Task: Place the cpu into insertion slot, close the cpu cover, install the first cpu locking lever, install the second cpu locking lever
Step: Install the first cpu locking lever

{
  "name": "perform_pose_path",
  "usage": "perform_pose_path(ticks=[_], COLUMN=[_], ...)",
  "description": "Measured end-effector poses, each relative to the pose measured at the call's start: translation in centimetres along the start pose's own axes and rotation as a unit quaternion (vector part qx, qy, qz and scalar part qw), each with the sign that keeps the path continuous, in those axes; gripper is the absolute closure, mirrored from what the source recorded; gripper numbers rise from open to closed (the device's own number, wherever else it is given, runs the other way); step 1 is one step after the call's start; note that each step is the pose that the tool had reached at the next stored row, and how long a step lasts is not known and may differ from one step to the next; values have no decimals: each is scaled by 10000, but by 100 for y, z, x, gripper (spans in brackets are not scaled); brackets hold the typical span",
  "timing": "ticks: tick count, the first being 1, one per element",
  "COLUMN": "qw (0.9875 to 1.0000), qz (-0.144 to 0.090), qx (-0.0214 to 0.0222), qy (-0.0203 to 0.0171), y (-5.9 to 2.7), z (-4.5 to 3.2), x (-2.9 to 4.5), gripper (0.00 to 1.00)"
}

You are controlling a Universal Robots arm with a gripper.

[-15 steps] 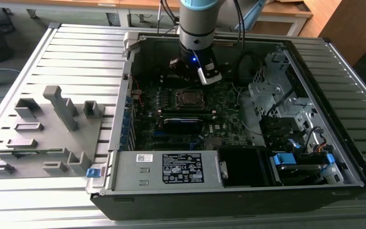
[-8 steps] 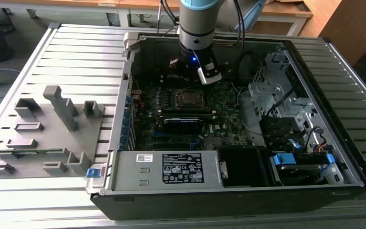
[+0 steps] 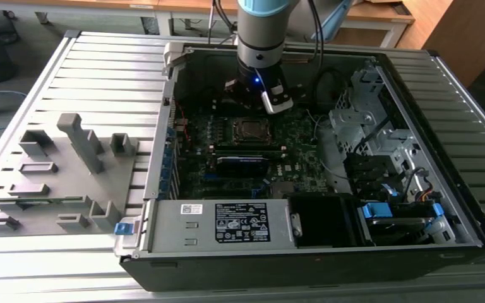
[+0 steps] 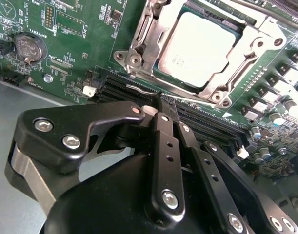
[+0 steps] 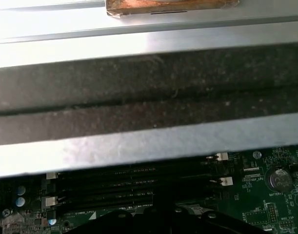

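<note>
Chip sat in socket under closed cover. Gripper pinched fully together, holding nothing, tip just beside wire lever. Judgement: press lever down steadily, sideways under catch, clear of memory slots.

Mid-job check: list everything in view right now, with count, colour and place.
slatted table: one, grey metal, under everything
computer case: one, black, open, on the table
fixture tray: one, grey, exterior view's left of the case
motherboard: one, green, inside the case
coin battery: one, silver, on the motherboard
cpu cover: one, shiny silver, down on the motherboard
cpu: one, silver-grey, framed by the cover
arm: one, blue-grey, above the case
claw: one, black, shut, tip beside the cpu cover
</note>
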State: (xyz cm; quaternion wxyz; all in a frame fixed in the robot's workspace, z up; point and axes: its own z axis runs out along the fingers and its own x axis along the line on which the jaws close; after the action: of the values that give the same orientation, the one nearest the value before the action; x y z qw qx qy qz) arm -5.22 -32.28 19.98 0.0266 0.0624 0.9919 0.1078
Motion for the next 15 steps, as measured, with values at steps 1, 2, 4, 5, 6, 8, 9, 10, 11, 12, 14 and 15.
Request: perform_pose_path(ticks=[1,2,4,5,6,8,9,10,11,12,14,15], qw=[10000,10000,10000,10000,10000,10000,10000,10000,10000,10000,10000,10000], qz=[0,0,-1,-1,-1,-2,-2,-2,-3,-4,-6,-6], qx=[3,7,15,20,23,27,26,26,26,26,28,29], qy=[0,-1,-2,-2,-2,-3,-4,-7,-12,-16,-20,-20], y=[-1,-3,-4,-4,-5,-5,-5,-6,-8,-9,-11,-11], z=[7,11,17,18,18,21,24,29,35,40,45,45], x=[0,1,1,1,1,1,1,1,2,2,2,2], gripper=[89,89,89,89,89,89,89,89,89,89,89,89])
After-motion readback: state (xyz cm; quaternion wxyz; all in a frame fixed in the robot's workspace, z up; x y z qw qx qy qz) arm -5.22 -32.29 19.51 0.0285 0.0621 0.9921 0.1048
